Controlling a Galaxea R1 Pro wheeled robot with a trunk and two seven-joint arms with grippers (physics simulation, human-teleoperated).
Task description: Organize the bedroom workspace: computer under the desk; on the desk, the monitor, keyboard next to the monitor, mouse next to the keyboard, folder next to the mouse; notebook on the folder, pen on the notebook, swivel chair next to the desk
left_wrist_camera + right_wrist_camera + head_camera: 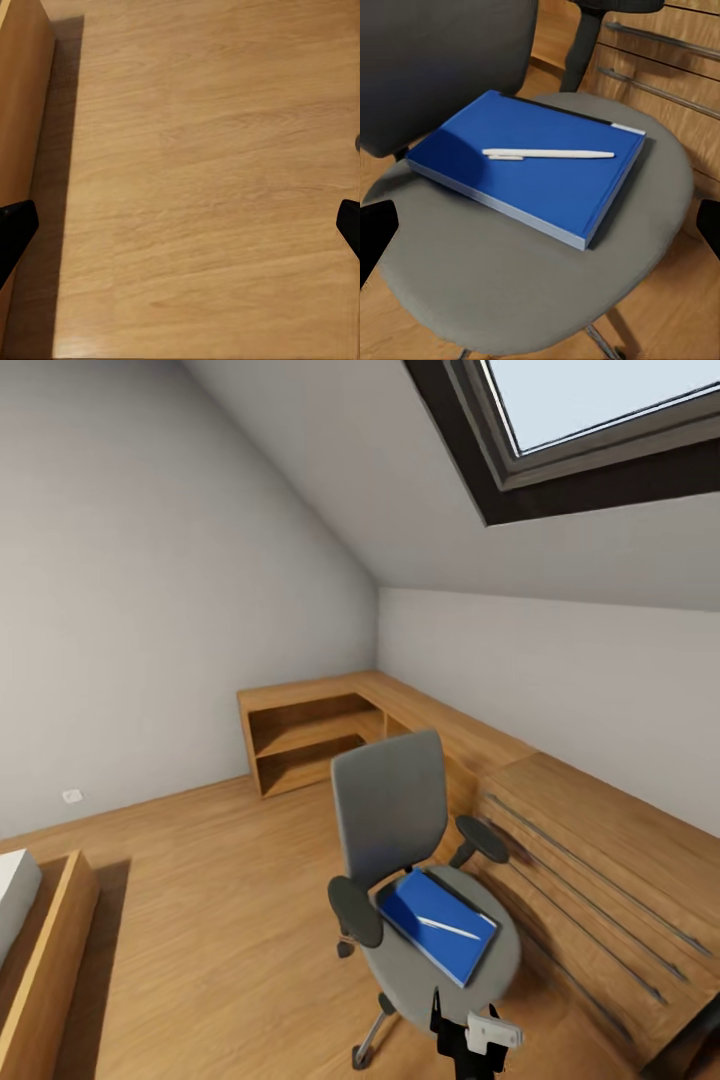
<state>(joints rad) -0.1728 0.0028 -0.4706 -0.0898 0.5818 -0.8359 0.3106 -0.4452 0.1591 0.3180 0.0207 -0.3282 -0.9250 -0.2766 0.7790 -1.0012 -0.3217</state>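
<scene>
Pen [547,154] on blue notebook [529,161], before open right hand [540,232].

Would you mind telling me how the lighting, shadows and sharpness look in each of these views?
Head view: soft, even light below a skylight, with wide-angle stretching toward the edges. Right wrist view: sharp, the pen casting a faint shadow on the blue cover, whose end nearer the chair's backrest is shaded. Left wrist view: slightly soft wood floor, a dark shadow band beside the wooden panel.
</scene>
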